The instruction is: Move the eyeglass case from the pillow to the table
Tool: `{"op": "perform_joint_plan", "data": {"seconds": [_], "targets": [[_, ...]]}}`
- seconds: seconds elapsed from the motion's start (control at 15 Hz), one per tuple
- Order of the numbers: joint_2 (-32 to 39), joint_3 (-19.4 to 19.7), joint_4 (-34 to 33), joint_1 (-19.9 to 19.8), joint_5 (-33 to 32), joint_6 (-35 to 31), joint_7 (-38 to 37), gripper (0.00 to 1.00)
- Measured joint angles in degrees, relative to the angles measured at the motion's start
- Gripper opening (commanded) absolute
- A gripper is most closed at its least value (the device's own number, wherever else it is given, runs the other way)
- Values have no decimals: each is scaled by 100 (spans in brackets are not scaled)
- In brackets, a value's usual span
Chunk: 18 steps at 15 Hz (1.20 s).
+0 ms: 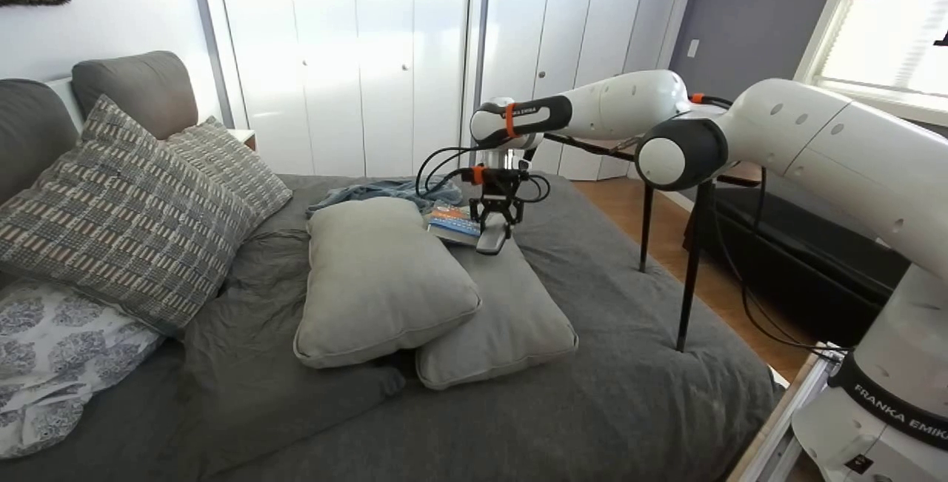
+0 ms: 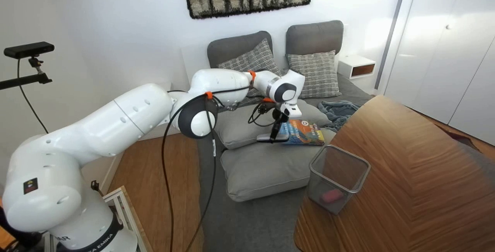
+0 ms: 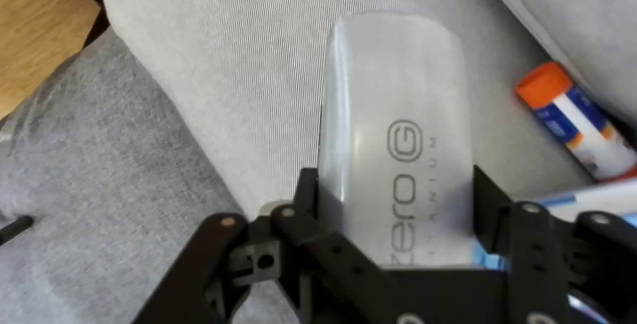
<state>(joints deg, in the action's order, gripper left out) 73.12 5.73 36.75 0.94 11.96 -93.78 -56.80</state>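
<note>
The eyeglass case (image 3: pixel 393 90) is a silver-grey oblong case with "zero G" lettering. In the wrist view, the gripper (image 3: pixel 395 189) has a finger pressed against each long side of it. In both exterior views, the gripper (image 1: pixel 496 224) (image 2: pixel 274 134) holds the case (image 1: pixel 492 239) (image 2: pixel 263 138) over the lower grey pillow (image 1: pixel 511 312) (image 2: pixel 267 167). I cannot tell if the case touches the pillow. The table (image 2: pixel 417 174) has a reddish-brown wooden top in an exterior view. Its thin black leg (image 1: pixel 690 275) shows in an exterior view, where the arm partly hides the table.
A mesh bin (image 2: pixel 315 184) with a red item inside stands at the table's near edge. A blue-and-orange book (image 1: pixel 453 221) (image 2: pixel 305 132) lies beside the case. A second grey pillow (image 1: pixel 378 282) overlaps the lower one. A glue stick (image 3: pixel 572 120) lies on the pillow.
</note>
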Motion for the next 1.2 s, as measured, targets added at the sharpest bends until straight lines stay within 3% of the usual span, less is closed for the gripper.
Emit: {"op": "perform_joint_plan", "data": {"seconds": [0.27, 0.33, 0.47, 0.53, 0.73, 1.2], "targets": [[-750, 476, 5, 27, -208, -106, -580, 46], [-929, 578, 18, 14, -211, -168, -723, 71], [-1260, 712, 79, -19, -211, -262, -998, 71], [-1370, 729, 112, -34, -211, -262, -1056, 46], [-1429, 727, 178, -41, -178, -316, -1097, 46], [-1796, 944, 361, -369, -121, -1532, -2169, 46]]}}
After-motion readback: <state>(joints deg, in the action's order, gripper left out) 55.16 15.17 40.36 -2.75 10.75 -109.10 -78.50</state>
